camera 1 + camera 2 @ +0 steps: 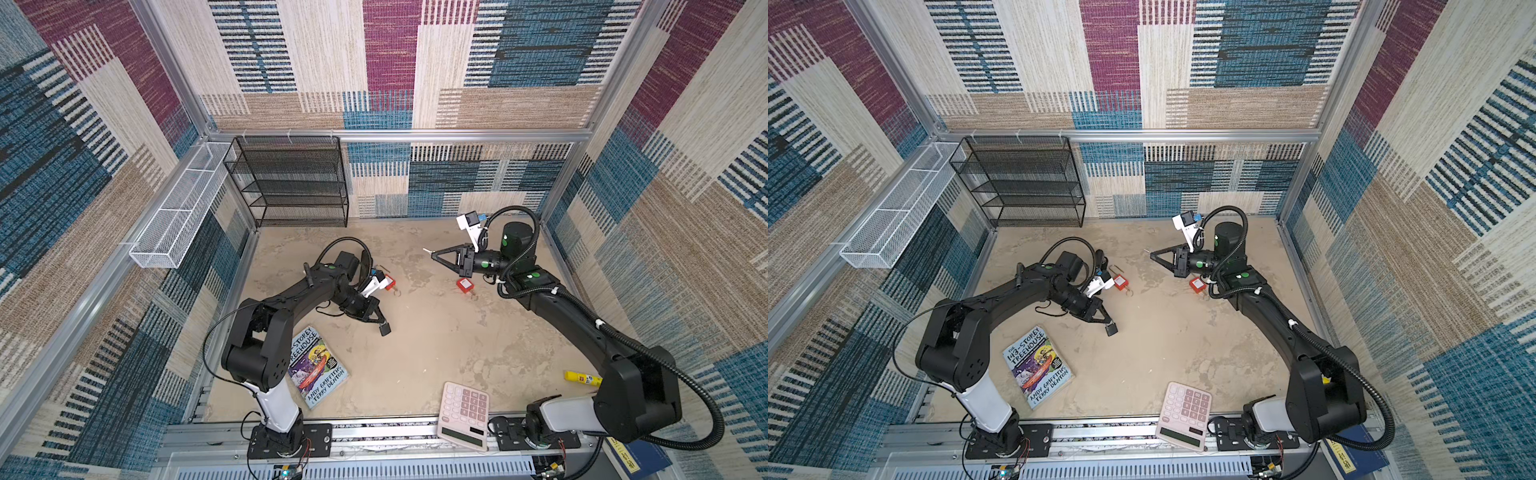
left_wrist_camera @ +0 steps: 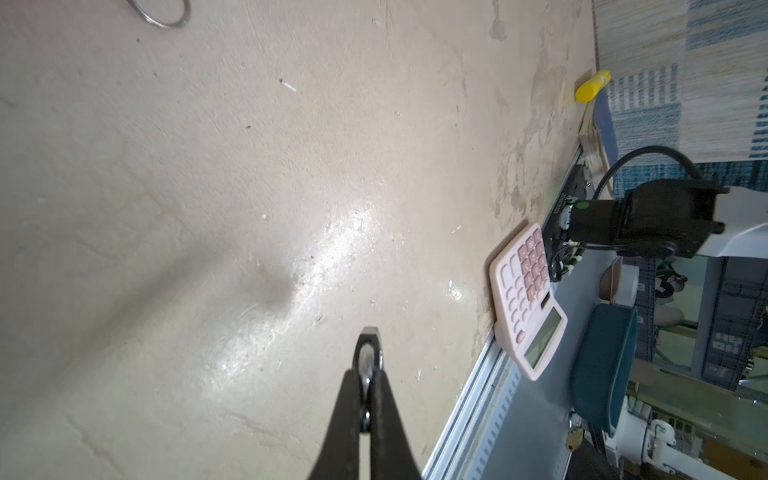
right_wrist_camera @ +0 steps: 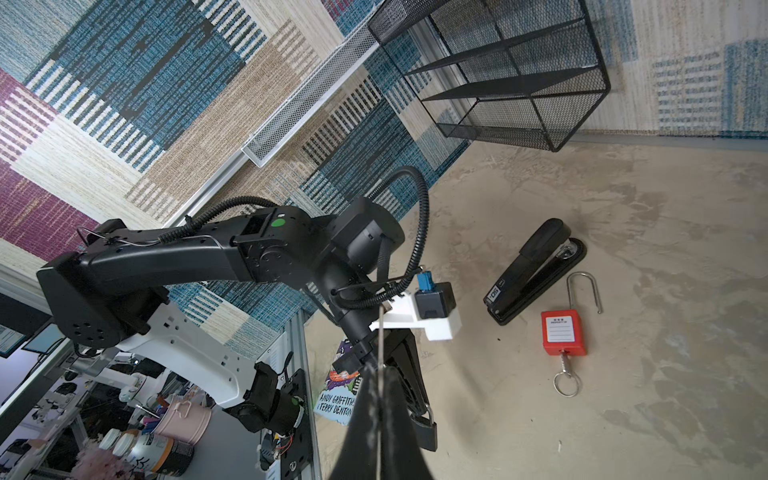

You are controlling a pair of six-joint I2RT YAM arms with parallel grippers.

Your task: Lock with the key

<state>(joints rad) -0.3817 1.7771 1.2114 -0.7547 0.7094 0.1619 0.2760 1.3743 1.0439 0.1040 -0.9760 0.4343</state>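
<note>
We see the left hand (image 1: 379,321) pinched shut on the metal shackle of a small black padlock (image 1: 385,329). In the left wrist view its two fingers (image 2: 345,415) meet on the shackle, and the lock's dark body sticks out past their tips, low over the bench (image 1: 415,353). We cannot tell whether the body touches the bench.

The right hand (image 1: 433,254) is also closed. It is well apart from the left, raised over the far half of the bench and pointing towards the left arm. It grips a thin metal strip (image 1: 427,250) that pokes out beyond its tips. In the right wrist view we see this piece only edge-on, so we cannot say for certain that it is the key.

A red padlock (image 3: 564,332) lies flat with its shackle swung open and a metal ring at its base, just beside a black stapler (image 3: 536,270). A second red padlock (image 1: 465,284) lies beneath the right arm.
</note>
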